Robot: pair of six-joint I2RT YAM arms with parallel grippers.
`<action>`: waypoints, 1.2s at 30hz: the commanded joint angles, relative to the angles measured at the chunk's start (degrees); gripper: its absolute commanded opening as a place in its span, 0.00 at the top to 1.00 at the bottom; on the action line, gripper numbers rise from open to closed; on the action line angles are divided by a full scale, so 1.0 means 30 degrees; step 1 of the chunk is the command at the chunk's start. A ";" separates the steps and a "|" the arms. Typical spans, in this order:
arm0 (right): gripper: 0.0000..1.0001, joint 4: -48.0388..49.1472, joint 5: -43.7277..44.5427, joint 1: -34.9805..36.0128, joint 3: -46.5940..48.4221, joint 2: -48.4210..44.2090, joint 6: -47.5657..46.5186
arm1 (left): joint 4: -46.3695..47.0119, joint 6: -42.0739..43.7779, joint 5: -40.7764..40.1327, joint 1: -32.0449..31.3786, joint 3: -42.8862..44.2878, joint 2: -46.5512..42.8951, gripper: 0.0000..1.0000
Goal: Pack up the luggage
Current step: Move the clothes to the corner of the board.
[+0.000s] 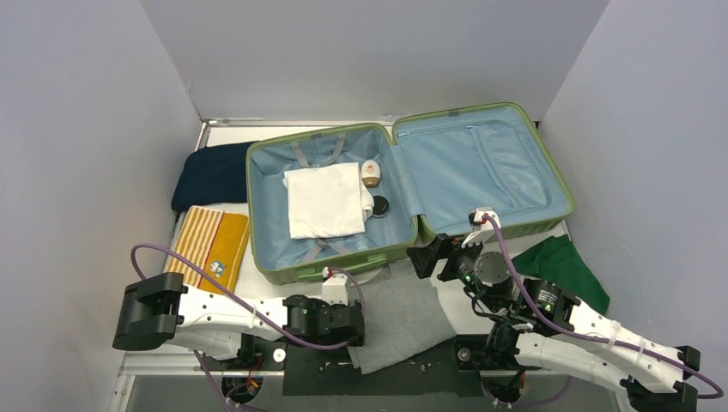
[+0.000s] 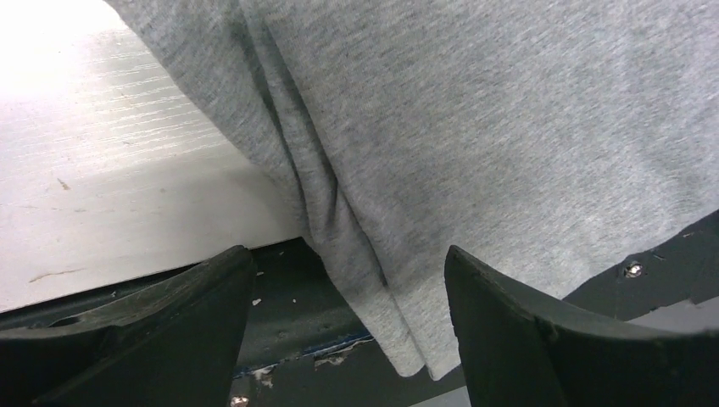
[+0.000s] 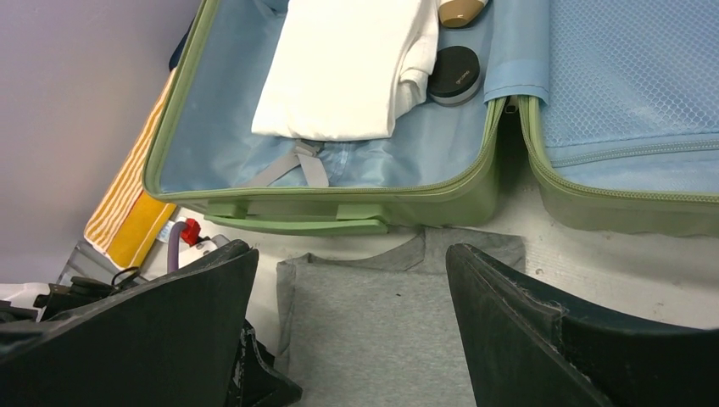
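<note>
Two arms are bolted at the near edge, one on each side. The left gripper (image 2: 348, 256) is splayed wide above the corner of one grey shirt (image 2: 475, 144). That corner drapes over the edge of the white table (image 2: 110, 186), and the gripper pinches nothing. The right gripper (image 3: 348, 254) is likewise released and bare. It hangs just beside the luggage (image 1: 300, 273), at 5 o'clock from the luggage's left half.

One suitcase is in view, and it is the luggage. It lies open and flat toward the far middle of the table, with its two light-green shells side by side and lined in light blue.

The left shell holds three things:
- One folded white garment (image 1: 322, 200) lies in the centre, over the grey straps (image 1: 330, 148).
- One small tan-and-white bottle-like item (image 1: 370, 172) sits at 2 o'clock from the garment.
- One round black disc (image 1: 379, 205) sits at 3 o'clock from the garment, touching its edge.

The right shell shows a zipped fabric divider.

Four fabric pieces lie outside the suitcase:
- One folded navy cloth (image 1: 210, 174) sits at 9 o'clock from the suitcase, against its wall.
- One yellow-and-white striped towel (image 1: 210, 245) sits at 8 o'clock, just beside the suitcase and touching the navy cloth.
- The grey shirt lies at 6 o'clock, spread flat, with its collar nearly under the suitcase handle.
- One rumpled green cloth (image 1: 562, 266) sits at 4 o'clock, partly hidden by the right arm.

That makes five textiles in all and two small hard items.
</note>
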 commanded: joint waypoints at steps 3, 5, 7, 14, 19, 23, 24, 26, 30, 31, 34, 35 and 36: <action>0.16 0.0761 -0.0284 0.0061 -0.0049 -0.0062 -0.0074 | 0.2350 -0.0192 0.0798 0.0401 -0.0983 0.0984 0.20; 0.16 0.0739 -0.0285 0.0075 -0.0027 -0.0033 -0.0071 | 0.2639 0.0258 0.0896 0.0727 -0.0811 0.1631 0.20; 0.16 0.0732 -0.0285 0.0049 0.0022 0.0007 -0.0101 | 0.3001 0.0647 0.0975 0.1021 -0.0714 0.2275 0.21; 0.16 0.0307 -0.0070 0.0056 0.0119 -0.0115 -0.0043 | 0.4774 0.1295 0.1619 0.1691 -0.1548 0.3654 0.38; 0.16 0.0027 0.0179 0.0050 -0.0034 -0.0409 0.0189 | 0.5252 0.1393 0.1653 0.1828 -0.2066 0.4423 0.73; 0.16 -0.0047 0.0286 0.0077 -0.0020 -0.0360 0.0266 | 0.5693 0.1528 0.1686 0.1837 -0.2313 0.4783 0.96; 0.16 -0.0043 0.0288 0.0055 -0.0020 -0.0334 0.0285 | 0.5748 0.1579 0.1665 0.1841 -0.2308 0.4786 1.00; 0.16 -0.0019 0.0301 0.0050 0.0002 -0.0269 0.0248 | 0.5580 0.1717 0.1412 0.1822 -0.2204 0.4563 1.00; 0.16 0.0054 0.0332 0.0068 0.0152 -0.0117 0.0154 | 0.3009 0.1944 -0.0730 0.0962 -0.0947 0.2876 1.00; 0.16 0.0069 0.0330 0.0069 0.0177 -0.0084 0.0124 | 0.2061 0.1948 -0.1300 0.0656 -0.0445 0.2321 1.00; 0.16 0.0037 0.0359 0.0066 0.0199 0.0006 0.0089 | -0.0901 0.1565 -0.2238 0.0588 0.0401 0.0512 1.00; 0.16 0.0004 0.0359 0.0065 0.0165 0.0037 0.0091 | -0.1720 0.1221 -0.2334 0.0586 0.0309 -0.0234 1.00; 0.16 -0.0077 0.0334 0.0065 0.0095 0.0049 0.0138 | -0.2419 0.0871 -0.2343 0.0600 0.0060 -0.0990 1.00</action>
